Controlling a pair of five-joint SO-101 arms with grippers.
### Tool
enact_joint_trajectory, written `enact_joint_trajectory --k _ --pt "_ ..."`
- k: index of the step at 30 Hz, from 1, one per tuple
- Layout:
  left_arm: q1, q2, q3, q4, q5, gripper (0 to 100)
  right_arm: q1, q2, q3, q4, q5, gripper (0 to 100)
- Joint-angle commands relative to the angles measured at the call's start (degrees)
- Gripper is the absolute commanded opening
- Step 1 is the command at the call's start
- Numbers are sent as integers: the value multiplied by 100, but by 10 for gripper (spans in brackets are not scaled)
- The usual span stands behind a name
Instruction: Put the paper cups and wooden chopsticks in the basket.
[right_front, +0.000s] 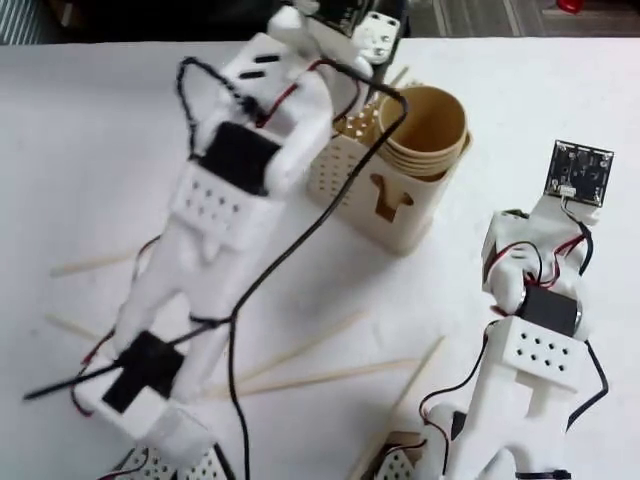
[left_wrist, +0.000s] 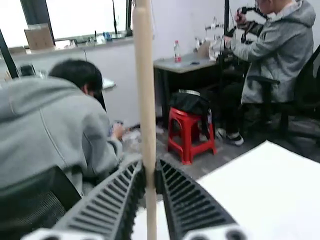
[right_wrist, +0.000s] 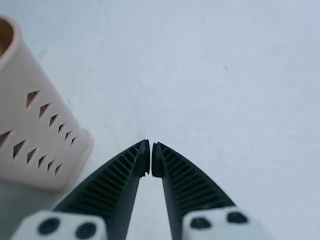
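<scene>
My left gripper (left_wrist: 150, 172) is shut on a wooden chopstick (left_wrist: 145, 90) that stands upright between its fingers. In the high view this gripper (right_front: 372, 42) hangs above the far side of the cream basket (right_front: 385, 205). Stacked paper cups (right_front: 432, 125) sit in the basket's right part, and chopstick ends (right_front: 355, 125) show in its left part. Several chopsticks lie loose on the table, among them one at the left (right_front: 95, 263) and two in the front middle (right_front: 305, 348) (right_front: 335, 375). My right gripper (right_wrist: 150, 156) is shut on nothing, low over the white table beside the basket (right_wrist: 35, 130).
The left arm's body (right_front: 230, 190) and its black cable (right_front: 300, 235) stretch across the table's left half, over some of the loose sticks. The right arm (right_front: 535, 320) stands at the front right. The table's far edge (right_front: 520, 40) lies just behind the basket.
</scene>
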Motion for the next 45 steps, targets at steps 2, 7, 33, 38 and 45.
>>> enact_joint_trajectory --k 2,7,33,38,45 --pt "-22 303 26 88 167 89 -57 -110 -53 -92 18 28" --pt "-163 286 202 668 158 193 -57 -110 -53 -92 18 28" --pt "-2809 -3697 1635 4818 -211 194 -593 -1262 -1099 1270 914 28" --pt "-3143 -5165 3200 4431 -264 194 -2141 -1270 -1952 2615 1837 28" --pt "-4084 -6492 5820 3437 -563 195 -4022 -1262 -2303 3890 3024 28"
